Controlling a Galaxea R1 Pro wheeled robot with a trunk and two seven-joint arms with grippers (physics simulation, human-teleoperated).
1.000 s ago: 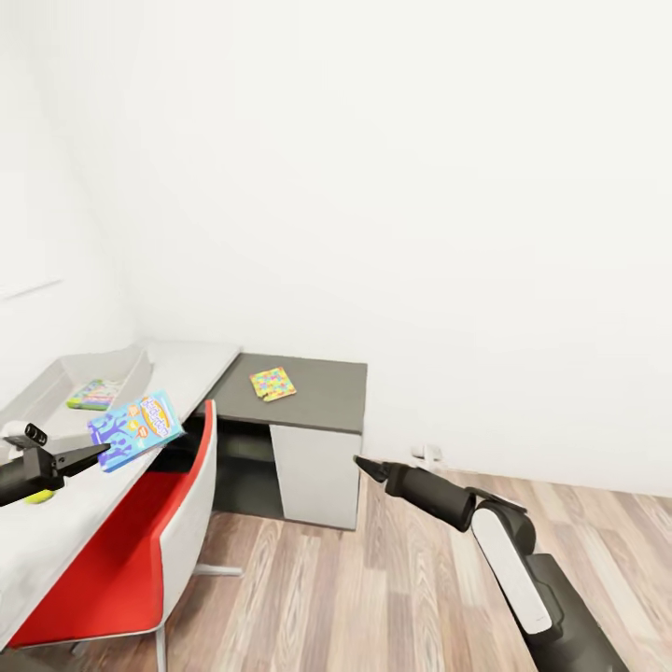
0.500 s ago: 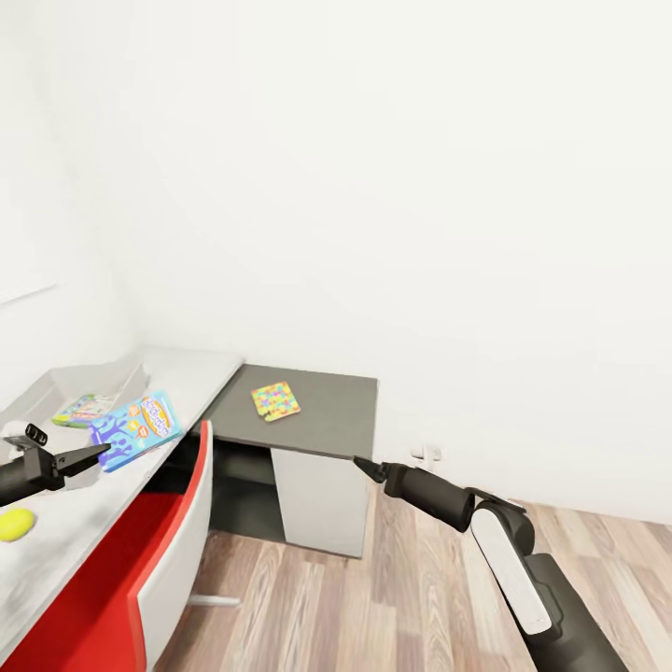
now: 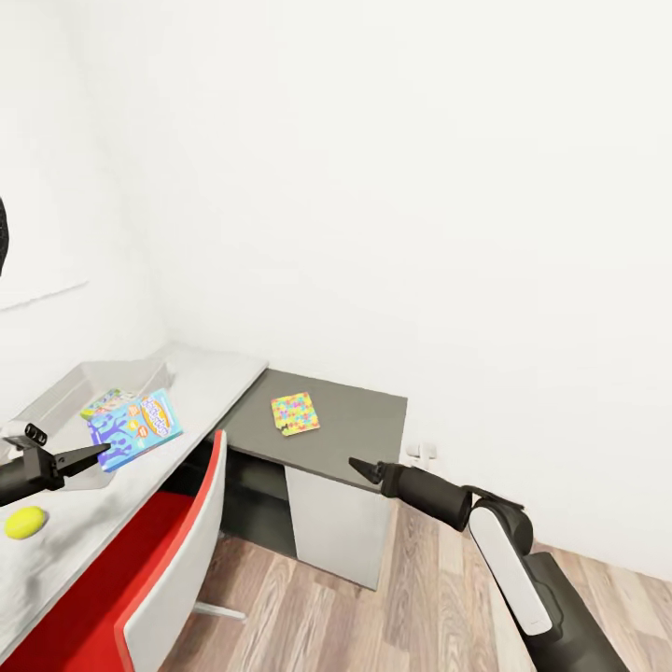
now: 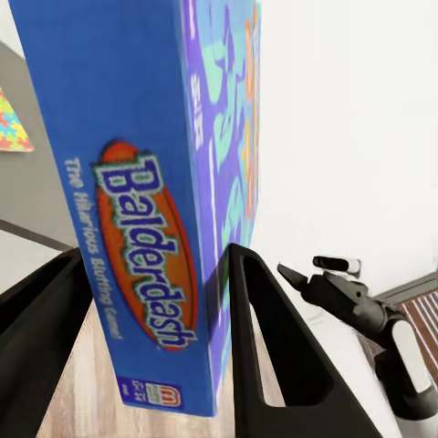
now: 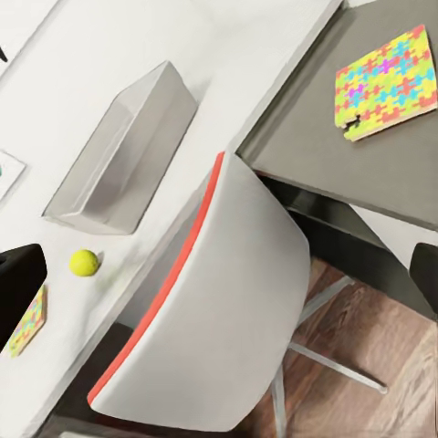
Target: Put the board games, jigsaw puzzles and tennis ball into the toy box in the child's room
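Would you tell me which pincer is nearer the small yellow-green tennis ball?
The left pincer, clamping the blue board game box, is held up well short of the ball; the right pincer is far across, beyond the red chair.

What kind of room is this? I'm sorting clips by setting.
Probably a child's room or study corner: an L-shaped desk along white walls, a red chair, and toys, such as a jigsaw puzzle and tennis ball.

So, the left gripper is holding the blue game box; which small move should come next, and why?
Probably carry the blue game box toward the toy box and lower it in: the left gripper is shut on it, and it is still well short of the bin.
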